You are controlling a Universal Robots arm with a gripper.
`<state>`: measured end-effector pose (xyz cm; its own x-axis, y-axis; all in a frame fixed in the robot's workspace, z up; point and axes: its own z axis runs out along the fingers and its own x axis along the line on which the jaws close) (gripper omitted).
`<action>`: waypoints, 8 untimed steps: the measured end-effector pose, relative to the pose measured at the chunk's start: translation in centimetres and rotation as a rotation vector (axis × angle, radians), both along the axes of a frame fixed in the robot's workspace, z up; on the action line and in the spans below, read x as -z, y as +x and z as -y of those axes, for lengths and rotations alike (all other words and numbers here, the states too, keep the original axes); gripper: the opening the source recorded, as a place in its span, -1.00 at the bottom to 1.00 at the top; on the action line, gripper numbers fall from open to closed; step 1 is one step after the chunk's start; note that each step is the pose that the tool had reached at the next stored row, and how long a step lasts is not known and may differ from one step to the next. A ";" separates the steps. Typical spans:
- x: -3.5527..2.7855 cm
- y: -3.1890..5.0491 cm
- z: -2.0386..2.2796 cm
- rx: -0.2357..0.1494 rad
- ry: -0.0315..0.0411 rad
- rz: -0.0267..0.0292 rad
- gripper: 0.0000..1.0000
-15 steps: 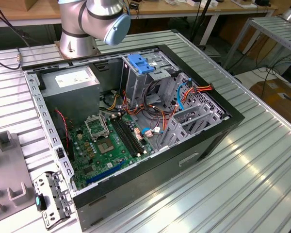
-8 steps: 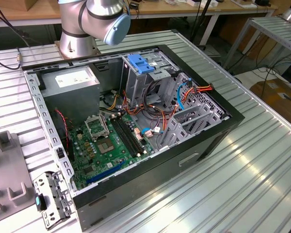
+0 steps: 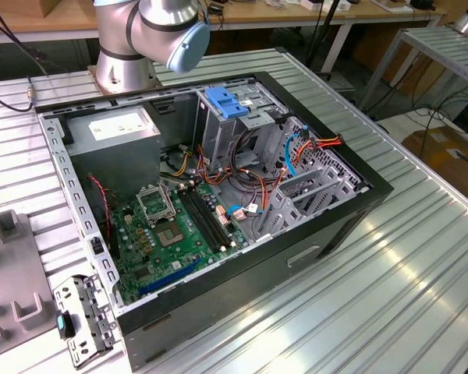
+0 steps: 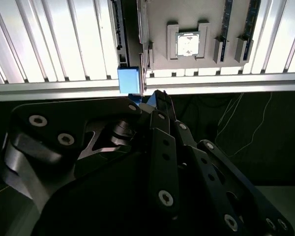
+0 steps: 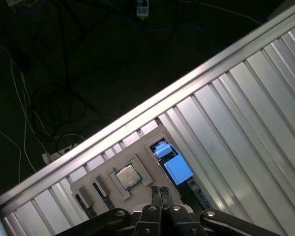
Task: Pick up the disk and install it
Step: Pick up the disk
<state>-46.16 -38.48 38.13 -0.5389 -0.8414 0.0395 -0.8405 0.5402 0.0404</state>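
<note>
In both wrist views the disk shows edge-on as a bright blue carrier frame [image 4: 129, 80] [image 5: 176, 168] with a thin dark body behind it. It stands in a slot at the side of a grey fixture plate [image 5: 137, 147]. My gripper [image 4: 150, 98] [image 5: 161, 191] hangs well above it, apart from it, with the fingers shut together and nothing between them. The open computer case [image 3: 218, 195] lies on the ribbed metal table, and the arm's base [image 3: 125, 47] stands behind it.
The fixture plate [image 4: 187, 19] carries a processor chip [image 4: 188, 43] and upright memory sticks. It sits close to the table's edge [image 5: 152, 105], with dark floor and cables beyond. Inside the case are a ribbed blue clip [image 3: 222, 101] on a grey cage, a motherboard [image 3: 171, 234] and loose cables.
</note>
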 end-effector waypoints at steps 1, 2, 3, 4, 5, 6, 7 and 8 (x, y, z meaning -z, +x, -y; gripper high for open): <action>0.02 0.00 0.00 -0.018 0.0001 0.0001 -0.79; 0.04 0.00 -0.01 -0.035 0.0001 0.0001 -0.79; 0.07 0.00 0.00 -0.070 -0.0001 -0.0002 -0.79; 0.10 0.00 0.00 -0.097 0.0000 -0.0002 -0.79; 0.17 0.00 -0.01 -0.127 0.0000 0.0003 -0.79; 0.22 0.00 0.00 -0.140 -0.0003 0.0028 -0.79; 0.27 -0.01 0.00 -0.151 -0.0006 0.0076 -0.79; 0.30 -0.01 -0.01 -0.158 -0.0010 0.0127 -0.79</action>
